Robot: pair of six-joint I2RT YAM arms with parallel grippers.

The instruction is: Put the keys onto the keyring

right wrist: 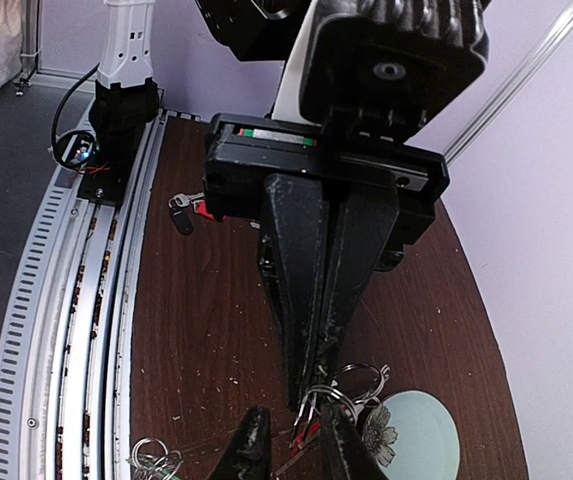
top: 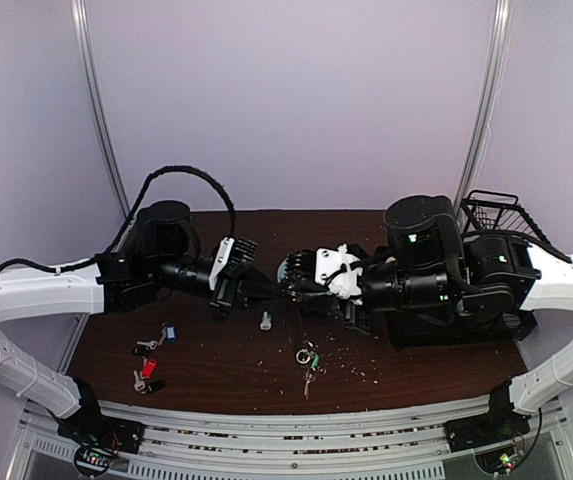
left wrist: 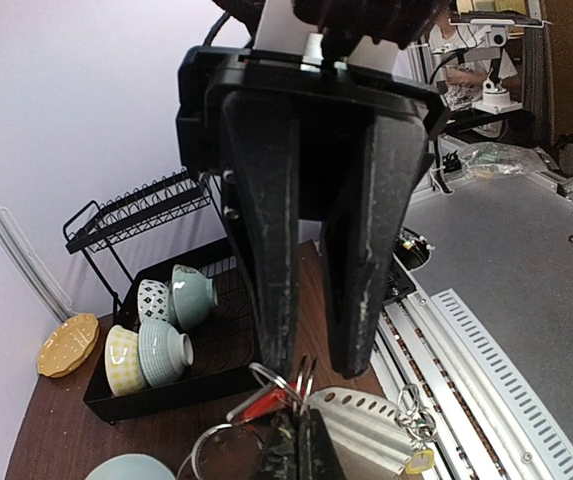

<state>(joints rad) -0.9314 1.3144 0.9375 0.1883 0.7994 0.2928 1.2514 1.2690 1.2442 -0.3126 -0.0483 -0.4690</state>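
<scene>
Both grippers meet above the middle of the table. My left gripper [top: 264, 288] [left wrist: 301, 442] is shut on thin grey wire loops that I take for the keyring [left wrist: 300, 380] [right wrist: 357, 366]. A key with a red tag [left wrist: 265, 404] [right wrist: 307, 433] hangs at those loops. My right gripper [top: 288, 276] [right wrist: 296, 445] faces the left one with its fingers [left wrist: 271, 260] standing slightly apart, so it is only a little open. The loops and red tag lie in the gap, close to one finger. More keys lie on the table: blue tag [top: 169, 333], red tag [top: 148, 366], green tag [top: 311, 360].
A small key lies just in front of the grippers. A pale green plate [right wrist: 421, 440] lies under them. A black dish rack [top: 493, 215] [left wrist: 146, 300] with several bowls sits at the back right. A yellow saucer [left wrist: 66, 345] lies beside it.
</scene>
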